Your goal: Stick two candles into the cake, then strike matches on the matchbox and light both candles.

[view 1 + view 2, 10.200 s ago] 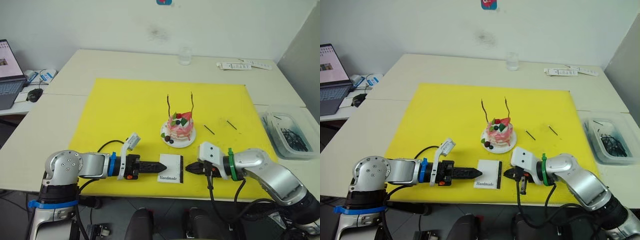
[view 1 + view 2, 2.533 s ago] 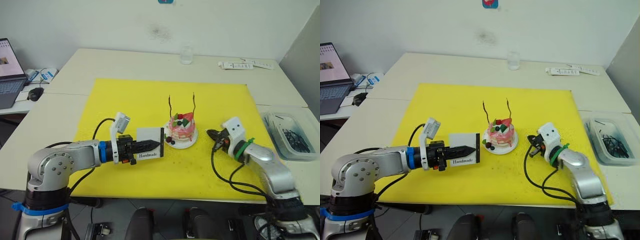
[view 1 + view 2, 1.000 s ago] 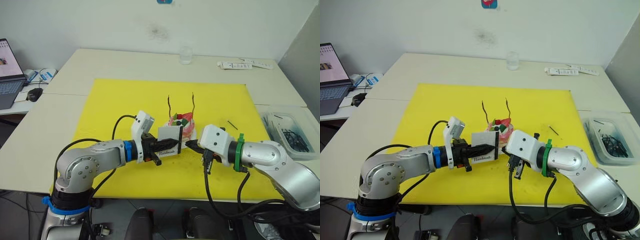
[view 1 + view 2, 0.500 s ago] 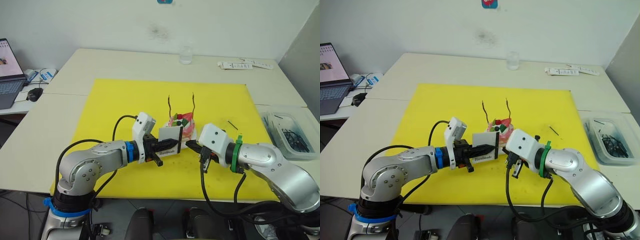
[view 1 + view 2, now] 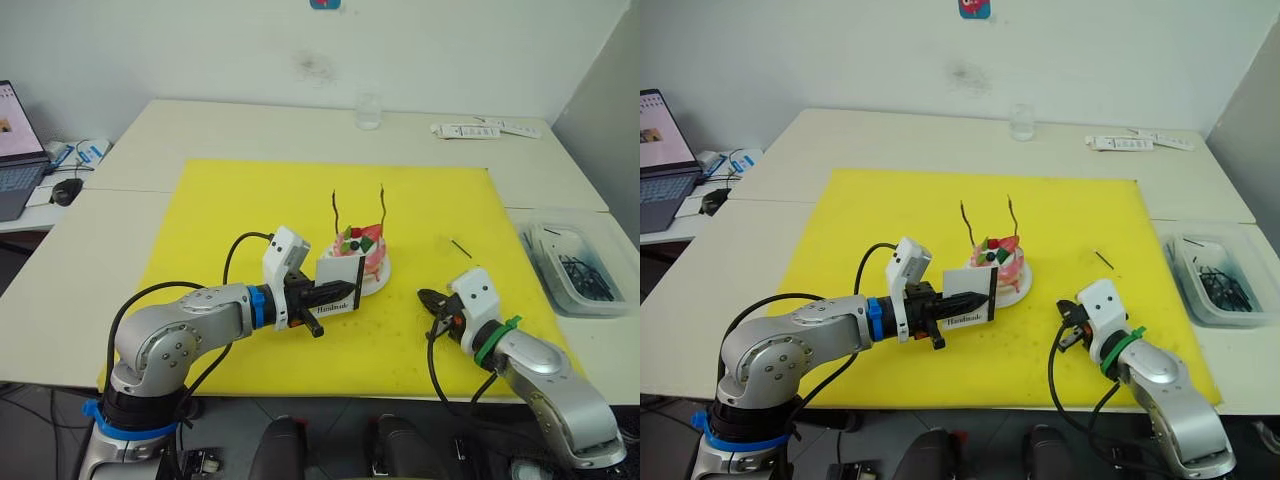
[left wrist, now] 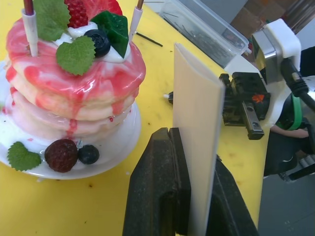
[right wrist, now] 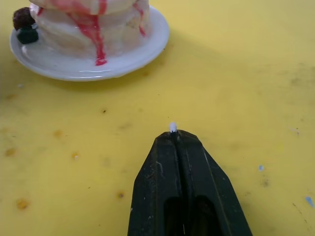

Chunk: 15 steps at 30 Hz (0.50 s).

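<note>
The pink-and-white cake (image 5: pixel 366 252) stands on its white plate (image 5: pixel 378 281) in the middle of the yellow mat (image 5: pixel 250 210). Two thin wavy candles (image 5: pixel 337 212) (image 5: pixel 383 206) rise upright from its top. My left gripper (image 5: pixel 347 290) is shut on the white matchbox (image 5: pixel 340 270), holding it on edge just in front of the cake, left of its middle. My right gripper (image 5: pixel 423 296) is low over the mat, to the right of the plate and apart from the matchbox. It is shut on a match, of which a pale tip (image 7: pixel 173 127) pokes out past the fingertips.
One loose match (image 5: pixel 461 249) lies on the mat right of the cake. A clear plastic box (image 5: pixel 570 268) of dark sticks sits past the mat's right edge. A glass (image 5: pixel 368 112) and white strips (image 5: pixel 480 130) are at the back, a laptop (image 5: pixel 12 150) at far left.
My right gripper has drawn away from the matchbox, moving right over the mat. The left gripper has closed on the matchbox, lifted it and moved it nearer the cake.
</note>
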Available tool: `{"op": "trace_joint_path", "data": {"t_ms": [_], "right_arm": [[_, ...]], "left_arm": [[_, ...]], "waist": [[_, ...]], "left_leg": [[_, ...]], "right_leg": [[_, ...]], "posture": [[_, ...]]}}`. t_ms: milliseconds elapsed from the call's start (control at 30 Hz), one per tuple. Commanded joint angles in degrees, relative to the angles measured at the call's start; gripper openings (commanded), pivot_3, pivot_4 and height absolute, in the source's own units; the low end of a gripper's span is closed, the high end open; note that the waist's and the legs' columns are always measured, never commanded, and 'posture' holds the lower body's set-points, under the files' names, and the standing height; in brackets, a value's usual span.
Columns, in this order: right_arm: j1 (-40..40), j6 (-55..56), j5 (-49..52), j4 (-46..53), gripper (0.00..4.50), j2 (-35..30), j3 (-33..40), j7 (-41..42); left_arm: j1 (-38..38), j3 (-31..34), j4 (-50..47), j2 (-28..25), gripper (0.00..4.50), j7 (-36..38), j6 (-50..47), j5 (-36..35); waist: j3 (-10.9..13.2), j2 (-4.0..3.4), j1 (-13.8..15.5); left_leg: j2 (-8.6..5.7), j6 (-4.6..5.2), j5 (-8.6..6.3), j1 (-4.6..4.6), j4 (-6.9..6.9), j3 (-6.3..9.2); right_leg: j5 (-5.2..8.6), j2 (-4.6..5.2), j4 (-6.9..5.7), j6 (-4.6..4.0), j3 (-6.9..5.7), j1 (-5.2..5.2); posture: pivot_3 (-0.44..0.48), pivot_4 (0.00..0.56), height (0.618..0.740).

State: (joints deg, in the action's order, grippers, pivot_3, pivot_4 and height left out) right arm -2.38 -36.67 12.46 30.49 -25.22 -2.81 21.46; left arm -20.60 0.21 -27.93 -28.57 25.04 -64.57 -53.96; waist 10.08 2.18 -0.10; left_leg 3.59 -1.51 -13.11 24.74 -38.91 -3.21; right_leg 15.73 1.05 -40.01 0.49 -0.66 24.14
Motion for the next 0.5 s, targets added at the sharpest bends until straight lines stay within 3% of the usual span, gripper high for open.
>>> {"op": "trace_joint_path", "data": {"t_ms": [33,133,267,500], "right_arm": [[-1.29,2.84,-0.46,-0.69,0.01,1.12,1.11,-0.77],[-2.62,3.92,-0.48,-0.88,0.63,1.27,0.87,-0.36],[-3.81,7.36,-1.85,-1.87,1.93,1.15,-0.19,0.13],[-4.84,15.60,-4.08,-6.28,1.93,2.63,-0.07,-0.41]], "left_arm": [[-0.36,-0.07,-2.36,-0.42,0.00,0.83,0.92,-0.22],[-0.27,0.05,-2.58,-0.63,0.00,0.90,0.79,-0.32],[-0.20,0.15,-2.79,-0.65,0.00,0.78,0.58,-0.47],[-0.57,0.00,-2.30,-0.50,0.00,0.95,0.69,-0.22]], "waist": [[0.00,0.00,0.02],[0.00,0.00,0.03],[-0.01,0.00,0.03],[-0.01,0.00,0.02]], "left_leg": [[0.01,0.00,0.00,0.02,0.00,-0.01],[0.01,0.00,-0.01,0.03,0.01,-0.03],[0.01,0.00,-0.01,0.03,0.01,0.00],[0.00,0.00,0.00,0.01,0.00,0.00]], "right_leg": [[0.01,0.01,0.01,0.01,0.02,0.01],[0.03,0.03,0.05,0.03,0.03,0.00],[0.03,0.03,0.03,0.03,0.01,-0.01],[0.02,0.02,0.02,0.03,0.02,-0.02]], "posture": [[0.000,0.150,0.684],[0.000,0.150,0.684],[0.000,0.150,0.684],[0.000,0.150,0.684]]}}
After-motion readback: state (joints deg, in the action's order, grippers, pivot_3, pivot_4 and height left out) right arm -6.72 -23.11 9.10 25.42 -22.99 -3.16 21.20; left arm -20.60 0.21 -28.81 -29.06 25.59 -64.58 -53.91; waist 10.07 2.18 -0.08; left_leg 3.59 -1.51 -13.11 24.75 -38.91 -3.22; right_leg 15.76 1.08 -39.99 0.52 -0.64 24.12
